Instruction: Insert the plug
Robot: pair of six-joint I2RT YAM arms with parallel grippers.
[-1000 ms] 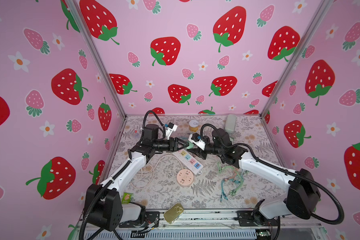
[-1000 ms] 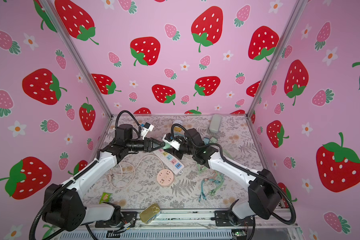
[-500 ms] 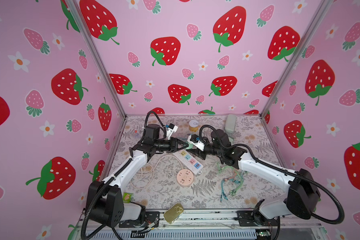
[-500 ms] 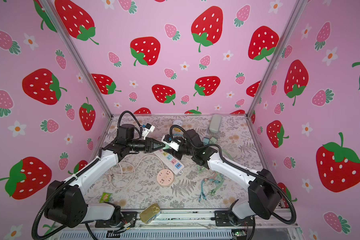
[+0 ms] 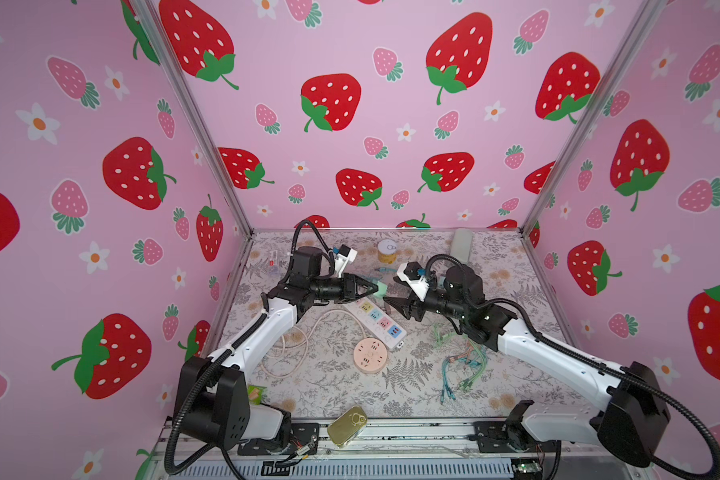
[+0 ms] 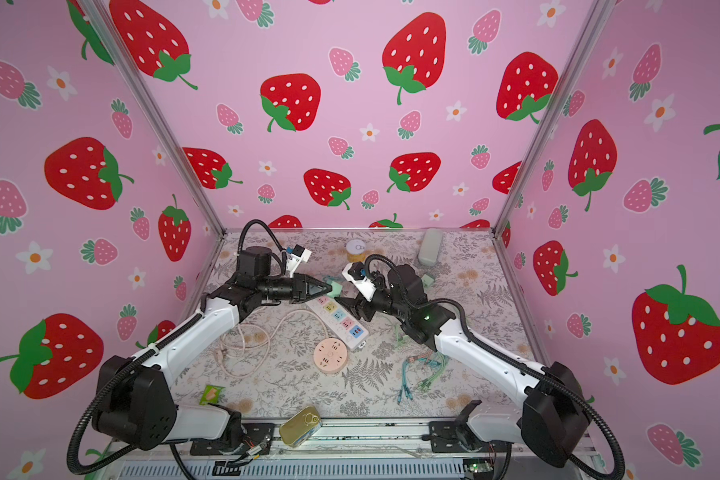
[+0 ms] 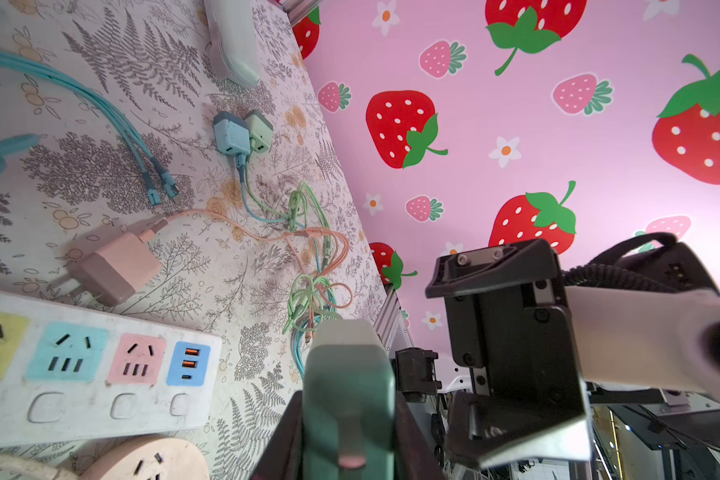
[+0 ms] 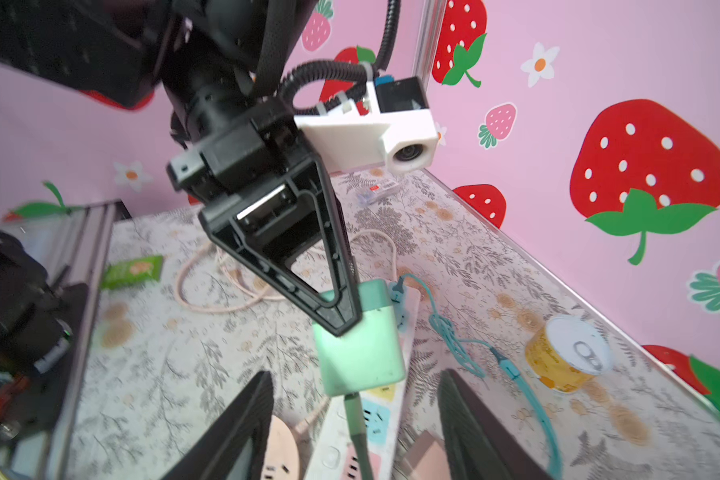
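My left gripper (image 5: 368, 289) (image 6: 327, 288) is shut on a mint-green plug block (image 5: 378, 287) (image 6: 336, 287) and holds it in the air above the far end of the white power strip (image 5: 377, 322) (image 6: 341, 320). In the left wrist view the plug (image 7: 350, 386) sits between my jaws (image 7: 350, 440). My right gripper (image 5: 391, 306) (image 8: 354, 419) faces it, open, its fingers (image 8: 242, 424) apart on either side of the plug's green cable (image 8: 356, 432) without touching. The plug (image 8: 358, 353) hangs from the left fingertips (image 8: 335, 309).
A round pink socket (image 5: 370, 351) lies by the strip's near end, its cord looped to the left. A tangle of cables (image 5: 462, 365) and pink, blue and green chargers (image 7: 117, 270) lie to the right. A yellow can (image 5: 387, 251) stands at the back and a gold tin (image 5: 347, 420) at the front edge.
The left jaws have closed on the green plug. The right jaws have opened and let go of it, leaving the plug with the left gripper.
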